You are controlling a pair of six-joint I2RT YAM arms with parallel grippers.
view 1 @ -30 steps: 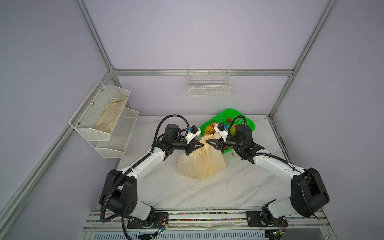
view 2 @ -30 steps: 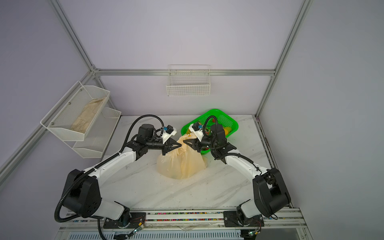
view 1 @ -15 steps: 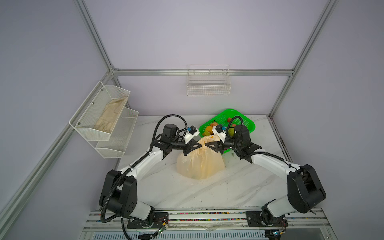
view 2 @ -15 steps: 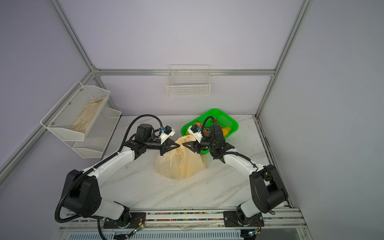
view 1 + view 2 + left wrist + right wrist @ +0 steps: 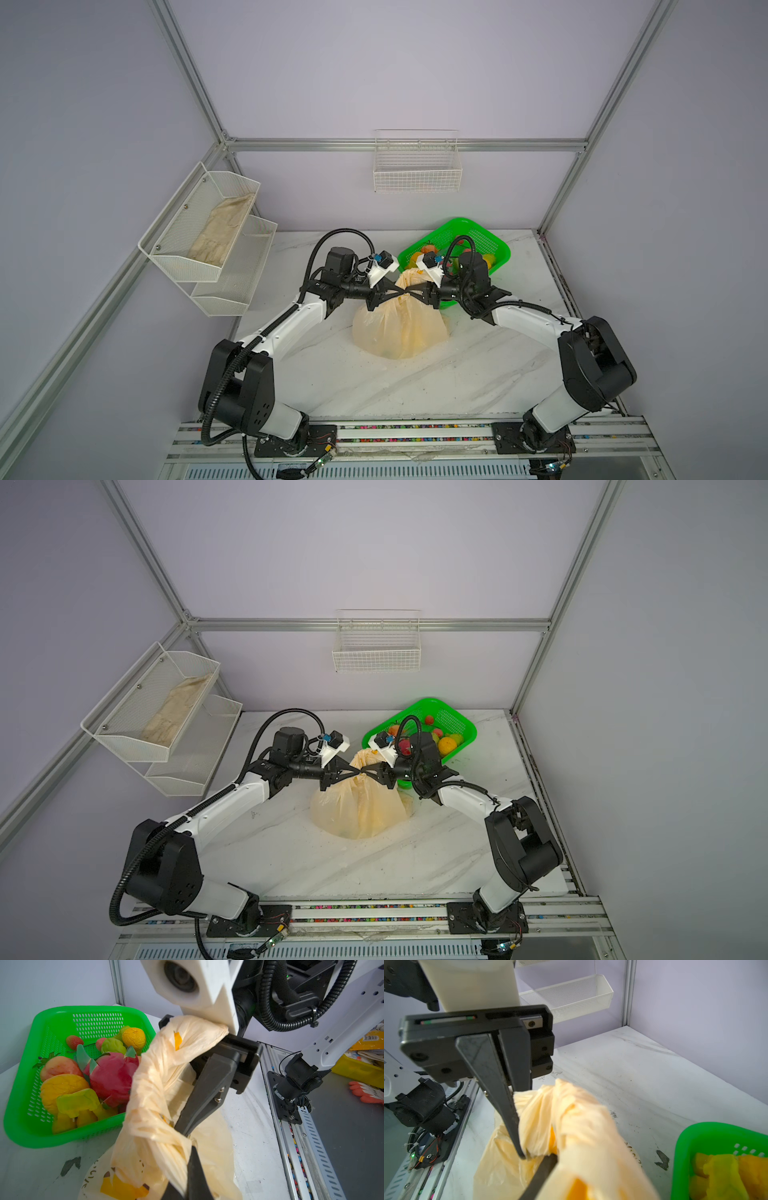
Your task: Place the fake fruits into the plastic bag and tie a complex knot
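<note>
Top views both show the plastic bag [image 5: 399,328] sitting mid-table, just beside the green basket [image 5: 471,221] at far right, which is loaded with fake fruits [image 5: 446,744]. Left gripper [image 5: 398,294] is clamped on the bag's twisted neck. Right gripper [image 5: 413,291] meets it there, can't tell if it's actually pinching tbh.

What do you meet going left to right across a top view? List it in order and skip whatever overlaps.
In order: white wire shelf → left gripper → right gripper → green basket. The plastic bag spans both grippers, so it is left out.
</note>
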